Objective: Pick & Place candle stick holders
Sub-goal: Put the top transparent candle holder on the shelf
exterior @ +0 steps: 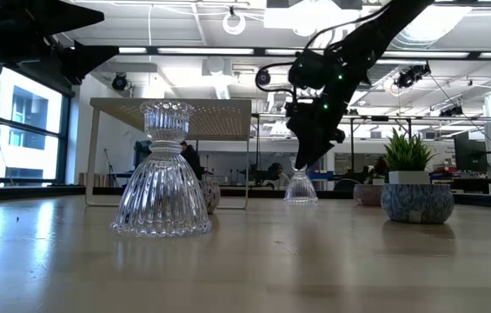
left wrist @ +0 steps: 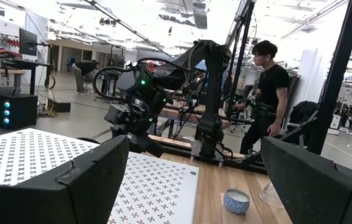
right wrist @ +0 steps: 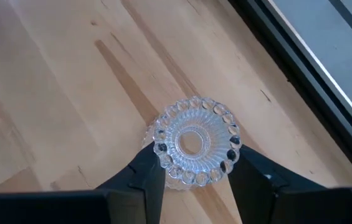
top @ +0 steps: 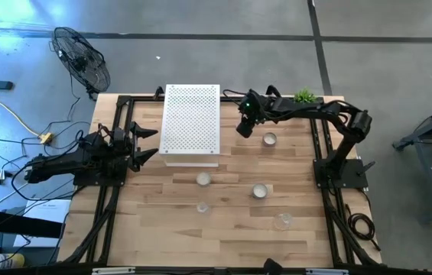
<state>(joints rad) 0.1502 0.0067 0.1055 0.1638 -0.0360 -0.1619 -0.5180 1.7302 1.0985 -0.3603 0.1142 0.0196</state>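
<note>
**Table stock, left to right**

1. My left gripper (top: 145, 143): at the table's left edge, fingers spread wide, nothing between them. It waits beside the white box (top: 191, 124).
2. White box: perforated top, standing at the back left of the table.
3. Holders in front of the box: one silvery cup (top: 203, 179) near its front edge, one clear holder (top: 203, 206) nearer the table's front.
4. My right gripper (right wrist: 191, 180): right of the box near the back of the table, pointing down. Its fingers (right wrist: 147, 177) are narrowed on either side of a ribbed clear holder (right wrist: 193, 142), clamping it. In the low view this holder sits at the table surface; contact I cannot tell.
5. Silvery cup (top: 269, 139): just right of that gripper.
6. Silvery cup (top: 259, 191): mid-table, toward the front.
7. Clear holder (top: 282, 221): front right.
8. Plant (top: 304, 96): back right edge.
</note>
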